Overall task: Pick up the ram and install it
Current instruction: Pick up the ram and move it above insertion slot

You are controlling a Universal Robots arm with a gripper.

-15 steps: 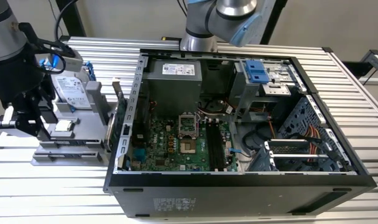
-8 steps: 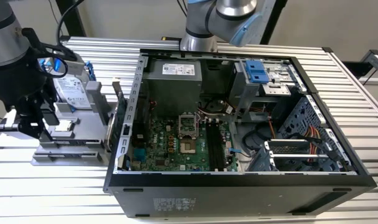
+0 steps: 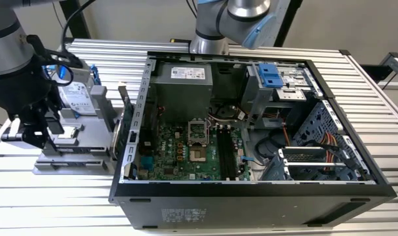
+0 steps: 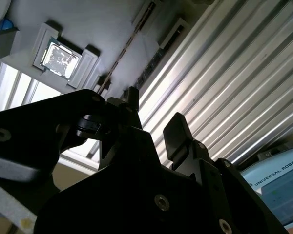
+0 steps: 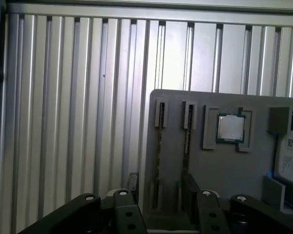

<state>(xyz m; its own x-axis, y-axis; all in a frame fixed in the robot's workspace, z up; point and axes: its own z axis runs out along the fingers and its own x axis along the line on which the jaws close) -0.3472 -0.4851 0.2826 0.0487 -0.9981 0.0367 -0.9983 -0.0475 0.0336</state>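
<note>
Grey holder (image 5: 219, 180) underneath. Hanging at its edge with gripper (image 5: 161, 187) spread wide, gripping nothing. Sighting ram (image 5: 159, 146) in first wrist view, standing on edge in slot nearest holder's side edge, long axis running straight away from jaws, lining up between fingers (image 5: 190, 187).

Grey-and-black arm (image 3: 5, 49) reaching down at the exterior view's left, a silver, blue-capped joint (image 3: 241, 17) higher up at the rear, black tool (image 5: 161, 190) pointing downward, in both wrist views its two black fingers (image 5: 190, 187) parted, the gap between them empty
</note>
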